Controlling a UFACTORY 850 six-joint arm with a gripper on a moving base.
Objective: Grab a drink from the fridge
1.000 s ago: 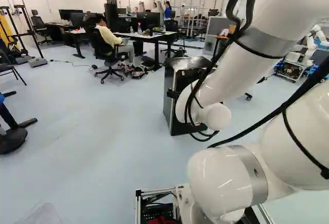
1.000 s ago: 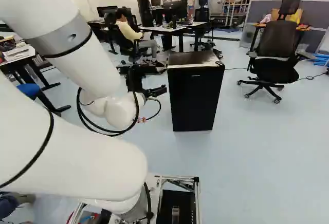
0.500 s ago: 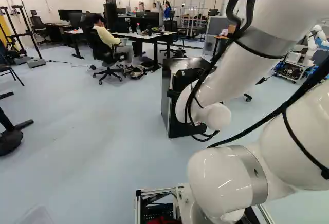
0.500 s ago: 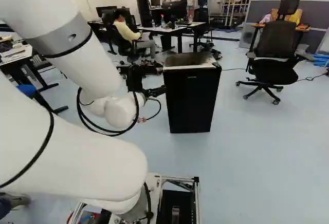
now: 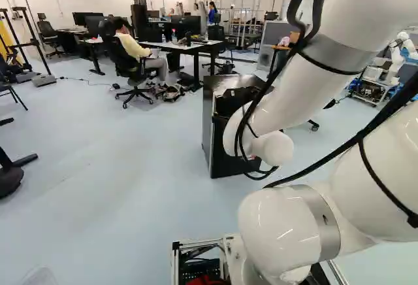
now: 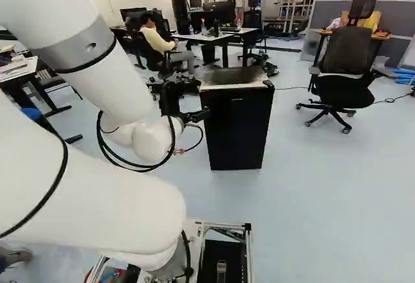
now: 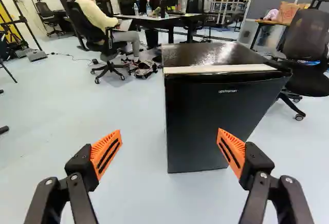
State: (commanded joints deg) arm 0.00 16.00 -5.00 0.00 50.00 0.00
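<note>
Moved base (image 6: 225,224) slightly nearer black fridge (image 6: 237,130), arm (image 6: 84,198) pose unchanged. Fingers (image 7: 234,152) still spread wide. Fridge upright, door closed, standing ahead and slightly right.

The gripper (image 6: 205,113) spreads its two orange-padded fingers wide, at the frame's lower left and lower right. A black fridge (image 7: 218,116), its door shut, stands upright right of centre; a black office chair (image 7: 307,36) stands at upper right.

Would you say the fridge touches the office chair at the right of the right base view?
Apart: in that view, floor shows plainly between the fridge and the office chair.
</note>
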